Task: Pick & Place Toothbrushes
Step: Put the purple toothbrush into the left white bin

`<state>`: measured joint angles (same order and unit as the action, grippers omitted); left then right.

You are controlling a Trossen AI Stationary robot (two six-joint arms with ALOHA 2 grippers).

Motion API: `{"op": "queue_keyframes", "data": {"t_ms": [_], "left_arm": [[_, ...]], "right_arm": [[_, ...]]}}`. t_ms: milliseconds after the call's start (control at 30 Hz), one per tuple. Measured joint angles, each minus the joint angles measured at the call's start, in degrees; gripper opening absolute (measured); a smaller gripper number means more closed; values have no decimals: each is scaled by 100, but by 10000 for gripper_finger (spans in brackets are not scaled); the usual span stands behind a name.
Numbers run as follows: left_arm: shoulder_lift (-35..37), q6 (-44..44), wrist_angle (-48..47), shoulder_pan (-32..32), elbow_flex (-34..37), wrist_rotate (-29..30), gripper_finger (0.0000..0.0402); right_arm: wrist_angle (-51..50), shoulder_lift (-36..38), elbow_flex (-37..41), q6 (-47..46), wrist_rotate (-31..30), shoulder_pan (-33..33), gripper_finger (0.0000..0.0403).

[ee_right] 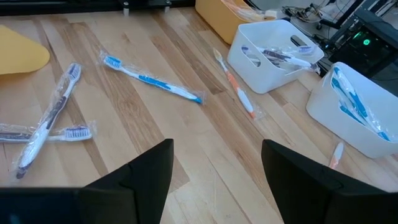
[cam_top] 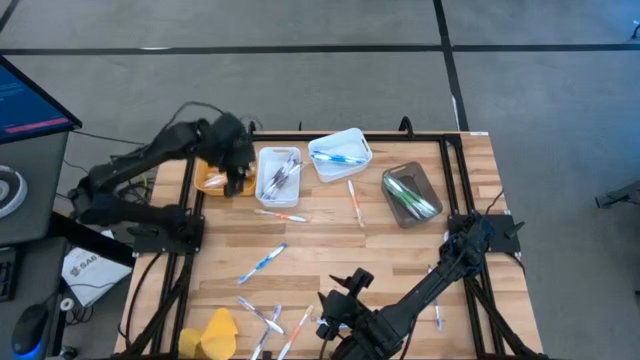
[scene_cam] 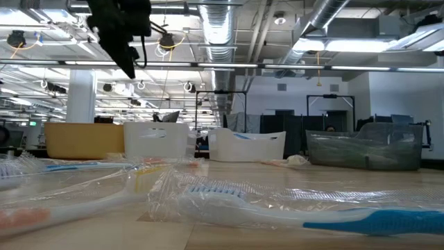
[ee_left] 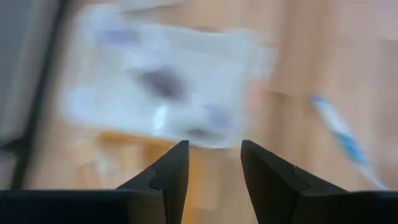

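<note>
while above bins: left pincer (cam_top: 238, 172) apart, empty
right pincer (ee_right: 214, 165): apart, empty, high over wooden tabletop (cam_top: 400, 250)
risk: wrapped blue-handled toothbrush (ee_right: 153, 79) slipping from crinkly film

I see a light striped wood table (cam_top: 400, 250); an orange bin (cam_top: 212, 178); two white bins (cam_top: 278, 177); a grey-brown bin (cam_top: 410, 193) with green contents; blue-and-white and orange-and-white toothbrushes (ee_right: 152, 79); a yellow lump (cam_top: 218, 335).
</note>
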<state>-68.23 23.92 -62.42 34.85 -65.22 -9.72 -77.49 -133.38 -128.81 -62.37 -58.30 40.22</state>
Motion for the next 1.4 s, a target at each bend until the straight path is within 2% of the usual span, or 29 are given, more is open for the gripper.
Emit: {"op": "queue_keyframes", "data": {"t_ms": [100, 400, 633, 933, 1400], "left_arm": [[241, -83, 27, -693, 405, -274, 141], [335, -1097, 327, -2784, 1437, -242, 141], [336, -2262, 779, -4004, 1557, 570, 141], [337, -3143, 1276, -4634, 1588, 735, 141], [337, -4098, 2749, -4919, 2809, 737, 139]], "right_arm": [[-2, 0, 0, 0, 0, -28, 238], [362, 0, 0, 151, 6, -187, 238], [404, 0, 0, 444, 20, -346, 238], [404, 0, 0, 448, 155, -486, 238], [404, 0, 0, 446, 166, -513, 238]]}}
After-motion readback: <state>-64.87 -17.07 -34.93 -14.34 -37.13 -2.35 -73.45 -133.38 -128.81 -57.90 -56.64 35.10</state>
